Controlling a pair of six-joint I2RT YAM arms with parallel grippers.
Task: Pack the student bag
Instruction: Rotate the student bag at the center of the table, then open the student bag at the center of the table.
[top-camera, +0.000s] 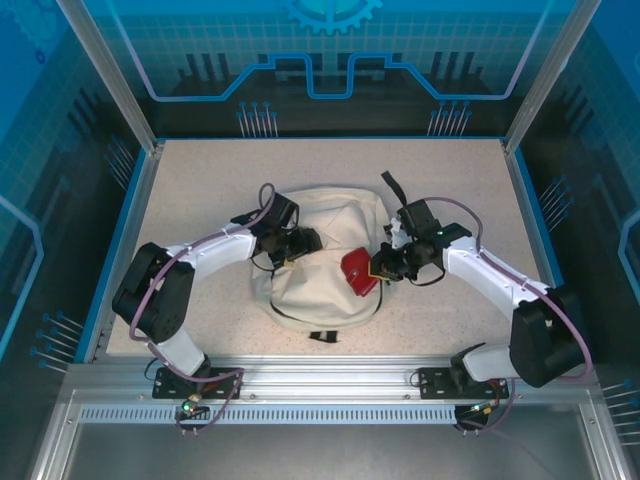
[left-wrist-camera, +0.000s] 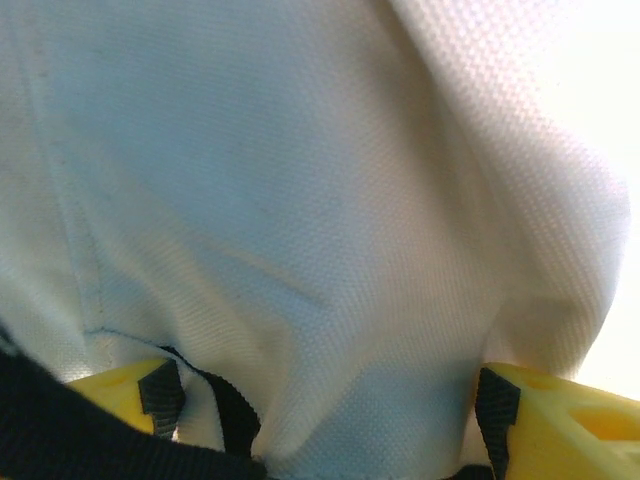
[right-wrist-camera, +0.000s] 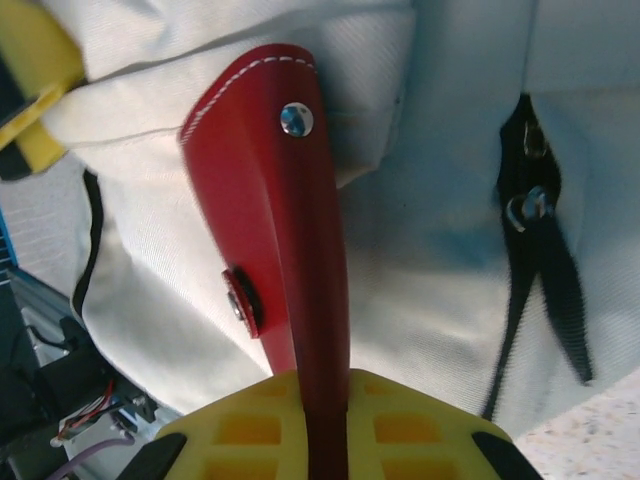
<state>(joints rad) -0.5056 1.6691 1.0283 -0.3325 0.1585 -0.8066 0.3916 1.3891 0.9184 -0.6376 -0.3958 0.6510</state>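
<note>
Student bag (top-camera: 325, 225) lies flat, crumpled; long axis unclear.

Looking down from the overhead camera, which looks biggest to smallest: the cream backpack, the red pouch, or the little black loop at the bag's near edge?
1. cream backpack, by far the largest
2. red pouch
3. black loop, the smallest

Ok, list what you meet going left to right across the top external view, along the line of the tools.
In order: left arm, left tool, red case, right tool, right arm. The student bag spans the middle, so it's omitted.
</note>
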